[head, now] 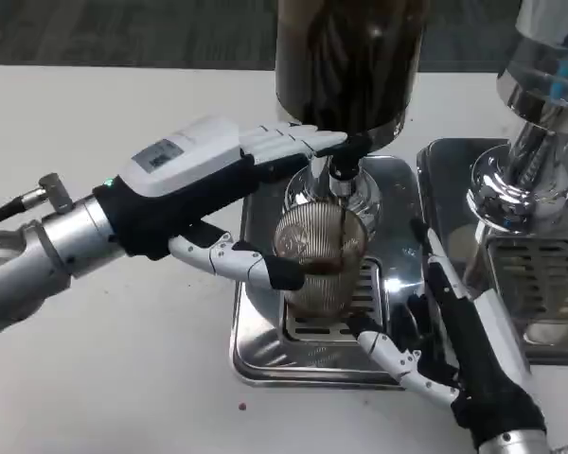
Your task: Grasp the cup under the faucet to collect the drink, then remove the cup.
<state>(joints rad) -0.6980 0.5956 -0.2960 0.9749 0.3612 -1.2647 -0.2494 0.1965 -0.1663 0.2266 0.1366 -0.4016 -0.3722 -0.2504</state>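
A ribbed glass cup (320,265) is seen upright on the slotted grate of a steel drip tray (265,355), directly under the faucet (341,175) of a dark drink dispenser (348,61). A thin dark stream is seen running from the faucet into the cup, and some brown drink is collected in its lower part.

The left hand (204,194) is placed at the left side of the cup. Its upper fingers (293,142) are stretched out to the right, near the faucet lever, and it cannot be told if they touch it. Its thumb (241,265) is laid against the near left wall of the cup. Nothing is seen to be closed fully inside this hand; the fingers are spread apart.

The right hand (454,340) is held over the near right corner of the tray, just beside the cup. Its fingers are spread, with one pointed far and another pointed left toward the base of the cup. It cannot be told if the cup is touched by it.

A second steel tray (445,161) with a chrome dispenser base (516,180) is located at the right. All is placed on a white table (123,359).
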